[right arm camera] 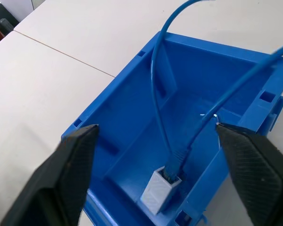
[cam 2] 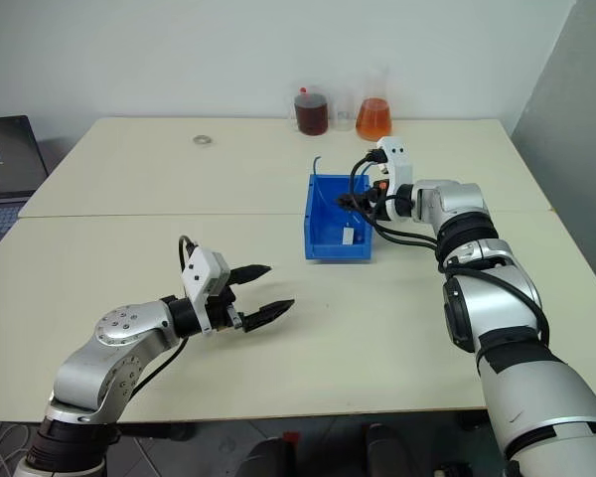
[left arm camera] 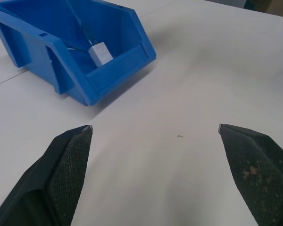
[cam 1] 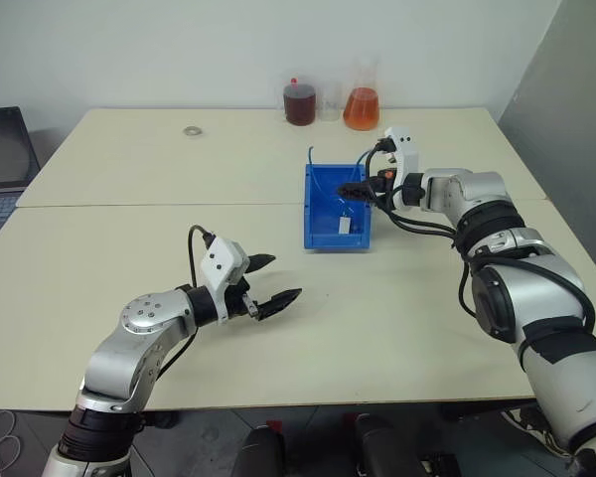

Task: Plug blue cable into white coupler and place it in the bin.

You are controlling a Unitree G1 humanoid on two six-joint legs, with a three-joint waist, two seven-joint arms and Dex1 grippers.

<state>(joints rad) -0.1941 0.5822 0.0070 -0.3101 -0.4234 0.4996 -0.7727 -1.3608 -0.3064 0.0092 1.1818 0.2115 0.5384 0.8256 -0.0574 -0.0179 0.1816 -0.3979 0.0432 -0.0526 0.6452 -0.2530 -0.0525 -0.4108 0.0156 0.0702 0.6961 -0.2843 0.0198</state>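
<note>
**A:** From the head camera, what are you seeing?

**B:** Your right gripper [cam 1: 362, 189] is hanging over the bin [cam 1: 320, 237], jaws spread wide and holding nothing. The bin is sitting on the table [cam 1: 129, 169] toward its far edge, short of the two flasks. Your left gripper [cam 1: 275, 281] is moving slowly over the left-middle of the table, fingers apart and empty.

**A:** And the left wrist?

**B:** It is looking across bare tabletop at the bin's lowered lip, the white coupler [left arm camera: 100, 52] lying just behind it.

**A:** The right wrist?

**B:** The blue cable [right arm camera: 156, 89] is sitting plugged into the white coupler on the bin floor, but its loops are arching over the rim. I'd judge the drop done; you should be lifting straight up, keeping both fingers off the cord so you are not dragging it out.
</note>
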